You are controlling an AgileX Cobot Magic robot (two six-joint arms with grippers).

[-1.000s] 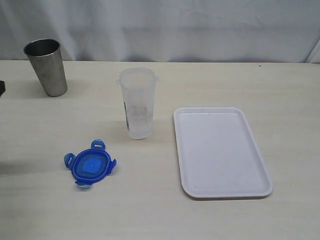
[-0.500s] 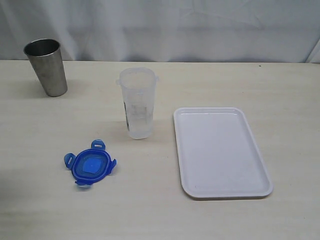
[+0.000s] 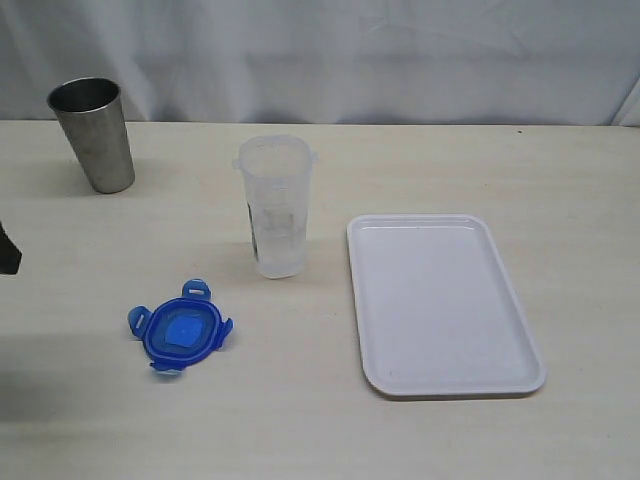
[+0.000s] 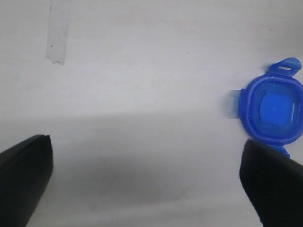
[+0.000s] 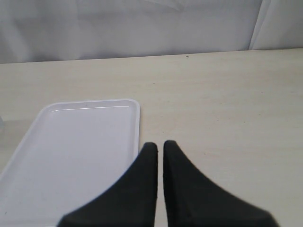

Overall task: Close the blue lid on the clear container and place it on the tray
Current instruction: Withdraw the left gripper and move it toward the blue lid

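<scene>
The blue lid (image 3: 180, 331) lies flat on the table at the front left with its flaps spread out. The clear container (image 3: 275, 205) stands upright and uncovered behind it, near the middle. To the right lies the white tray (image 3: 440, 385), with nothing on it. Of my left gripper (image 3: 8, 250) only a dark tip shows at the exterior view's left edge. In the left wrist view that gripper (image 4: 147, 144) is wide open over bare table, with the lid (image 4: 273, 110) just beyond one finger (image 4: 272, 184). My right gripper (image 5: 159, 145) is shut on nothing beside the tray (image 5: 135, 106).
A tapered steel cup (image 3: 93, 133) stands at the back left of the table. A strip of clear tape (image 4: 57, 33) is stuck to the tabletop. A white curtain hangs behind the table's far edge.
A dark tip of my left gripper has come into the exterior view at the left edge. Lid, container, tray and cup have not moved.
</scene>
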